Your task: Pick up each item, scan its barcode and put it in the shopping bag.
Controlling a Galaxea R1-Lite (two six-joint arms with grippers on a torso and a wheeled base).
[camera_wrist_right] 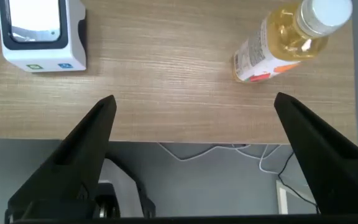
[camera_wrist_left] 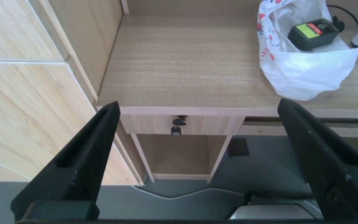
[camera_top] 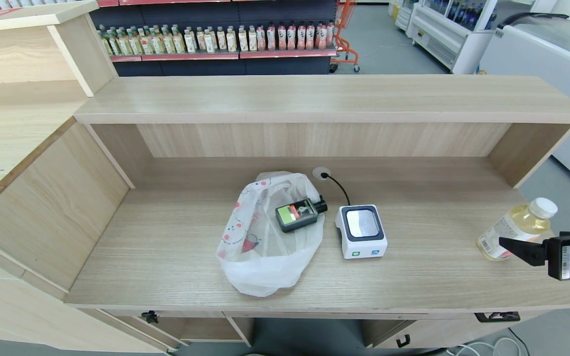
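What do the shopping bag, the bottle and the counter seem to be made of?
Shopping bag: thin plastic film, translucent white with printed figures; it crumples and slumps.
Bottle: probably clear plastic, glossy; yellow liquid shows through it.
Counter: board with pale wood grain, matt, perhaps laminate.

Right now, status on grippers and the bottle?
Left gripper open, empty. Right gripper open, just short of bottle. Bottle at right end of counter, untouched. Nothing between.

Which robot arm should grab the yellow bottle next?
Right, probably. The open right gripper is beside the clear white-capped bottle of yellow liquid at the right end of the light wooden counter; the left gripper is off the counter's left front, far away.
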